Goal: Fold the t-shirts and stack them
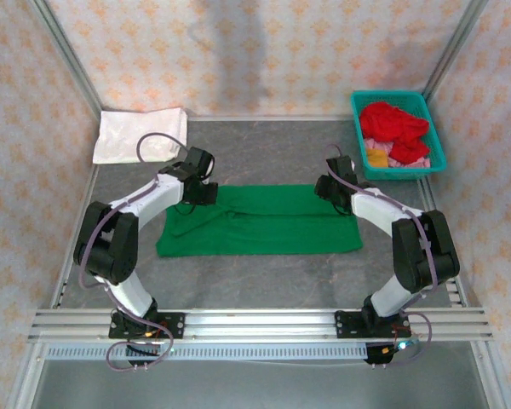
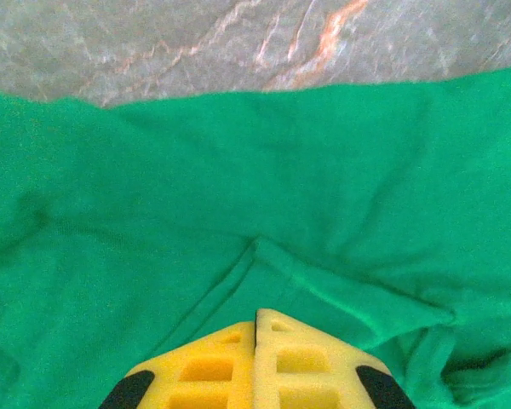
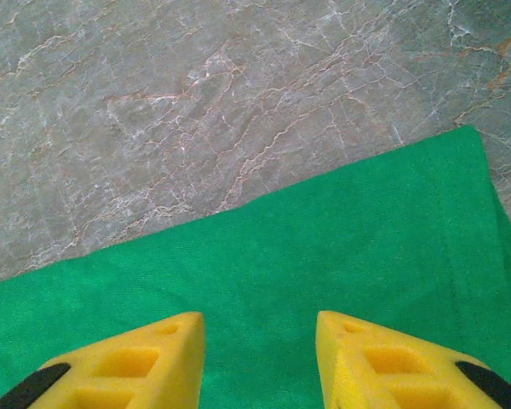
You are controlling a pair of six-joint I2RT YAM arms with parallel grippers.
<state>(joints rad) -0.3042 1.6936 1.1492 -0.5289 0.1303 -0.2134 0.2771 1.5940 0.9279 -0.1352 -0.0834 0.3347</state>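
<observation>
We see L hand (image 2: pixel 255 315) pressed together low over the green t-shirt (image 2: pixel 238 170); R hand (image 3: pixel 257 320) partly open above its edge.

i count two arms, my left arm (image 1: pixel 145 200) and my right arm (image 1: pixel 383 209). there are two grippers, my left gripper (image 2: pixel 255 313) and my right gripper (image 3: pixel 260 317). each has two yellow fingers (image 3: pixel 145 358), four in all. there is one table (image 1: pixel 264 281). two shirts lie out on it, one green shirt (image 1: pixel 264 221) and one white shirt (image 1: pixel 136 135). there is one basket (image 1: pixel 439 145). it holds cloth in three colours: red cloth (image 1: pixel 396 119), yellow cloth (image 1: pixel 376 158) and pink cloth (image 1: pixel 409 154). they lie bunched together, so i cannot count those shirts.
</observation>
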